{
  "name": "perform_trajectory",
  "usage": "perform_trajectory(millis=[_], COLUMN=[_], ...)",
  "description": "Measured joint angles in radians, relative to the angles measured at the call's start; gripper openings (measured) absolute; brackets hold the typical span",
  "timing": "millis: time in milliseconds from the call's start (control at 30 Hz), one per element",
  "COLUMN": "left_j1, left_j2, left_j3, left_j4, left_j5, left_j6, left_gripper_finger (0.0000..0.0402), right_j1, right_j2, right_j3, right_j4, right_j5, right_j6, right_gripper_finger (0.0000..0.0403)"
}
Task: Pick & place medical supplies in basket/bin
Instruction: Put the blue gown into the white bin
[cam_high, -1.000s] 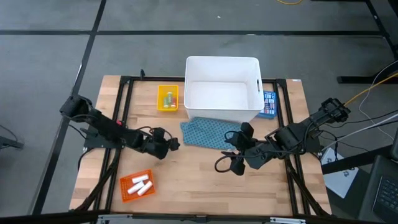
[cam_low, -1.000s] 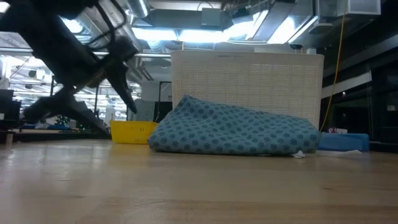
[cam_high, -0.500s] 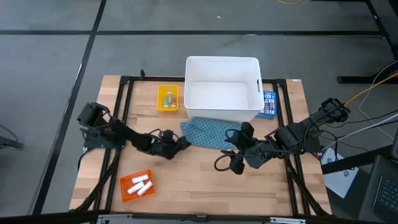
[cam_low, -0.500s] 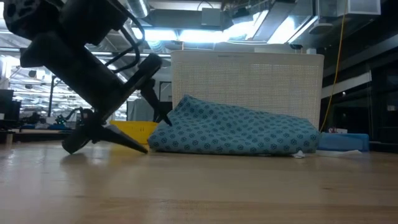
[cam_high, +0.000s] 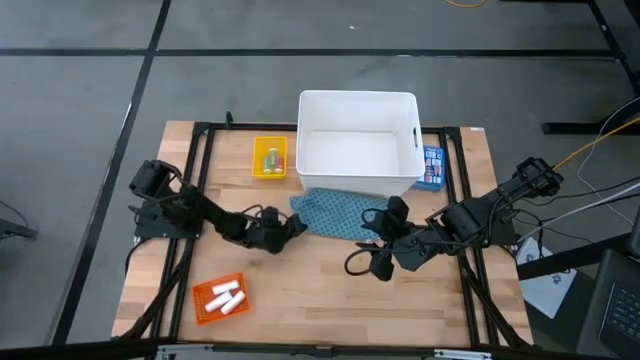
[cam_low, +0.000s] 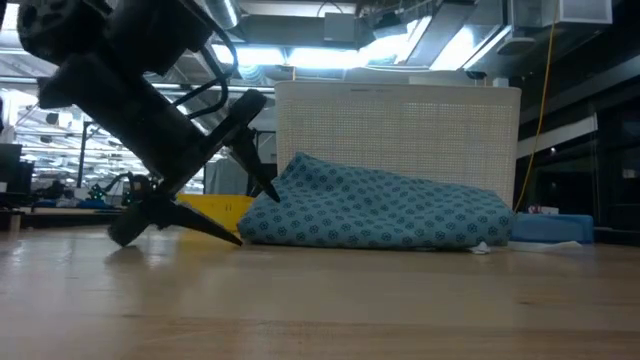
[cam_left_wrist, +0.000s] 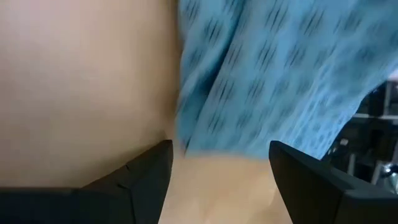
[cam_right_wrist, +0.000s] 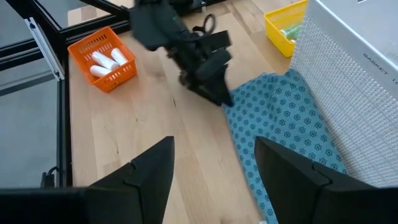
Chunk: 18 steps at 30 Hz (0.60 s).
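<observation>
A teal patterned pouch (cam_high: 335, 212) lies flat on the table just in front of the white bin (cam_high: 358, 97). My left gripper (cam_high: 292, 228) is open at the pouch's left end (cam_low: 262, 215), one finger low by the tabletop and the other above the cloth (cam_left_wrist: 267, 74). My right gripper (cam_high: 374, 243) is open and hovers over the table by the pouch's near right part (cam_right_wrist: 286, 124). Three white rolls (cam_high: 228, 297) lie in the orange tray (cam_high: 200, 306). A pale green piece (cam_high: 270, 157) lies in the yellow tray (cam_high: 257, 165). My left gripper (cam_low: 255, 218) comes slanting down from the table's left, with its open fingers above and below the pouch's left end (cam_low: 275, 205). The upper fingertip (cam_low: 270, 194) is at the cloth's edge. I cannot tell whether it touches.
A blue printed box (cam_high: 432, 167) lies at the bin's right side. A black frame runs along the table's edges (cam_high: 200, 180). Bare wood lies between the orange tray and my right gripper. The room beyond shows in the low view.
My left gripper has moved toward the table's right and down, from beside the yellow tray's near side to the pouch's left end. Its lower finger now sits at the tabletop. The pouch and my right arm have kept still.
</observation>
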Motion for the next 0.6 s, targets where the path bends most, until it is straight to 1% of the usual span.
perform_trajectory(millis=[100, 200, 233, 367, 600], left_j1=[0.049, 0.098, 0.118, 0.192, 0.243], left_j2=[0.000, 0.001, 0.001, 0.001, 0.002], left_j3=[0.000, -0.002, -0.002, -0.001, 0.000], left_j4=[0.058, 0.115, 0.130, 0.139, 0.141], left_j5=[-0.006, -0.008, 0.012, 0.158, 0.224], left_j6=[0.067, 0.099, 0.116, 0.180, 0.212], left_gripper_finger=[0.0265, 0.0265, 0.0265, 0.0265, 0.0265], right_j1=[0.000, 0.000, 0.000, -0.005, -0.015], right_j2=[0.000, 0.000, 0.000, 0.000, 0.000], right_j3=[0.000, 0.000, 0.000, 0.000, 0.000], right_j4=[0.000, 0.000, 0.000, 0.001, 0.003], right_j5=[-0.003, -0.006, -0.006, -0.006, -0.006], right_j6=[0.000, 0.000, 0.000, 0.000, -0.003], right_gripper_finger=[0.0224, 0.0224, 0.0224, 0.0224, 0.0224])
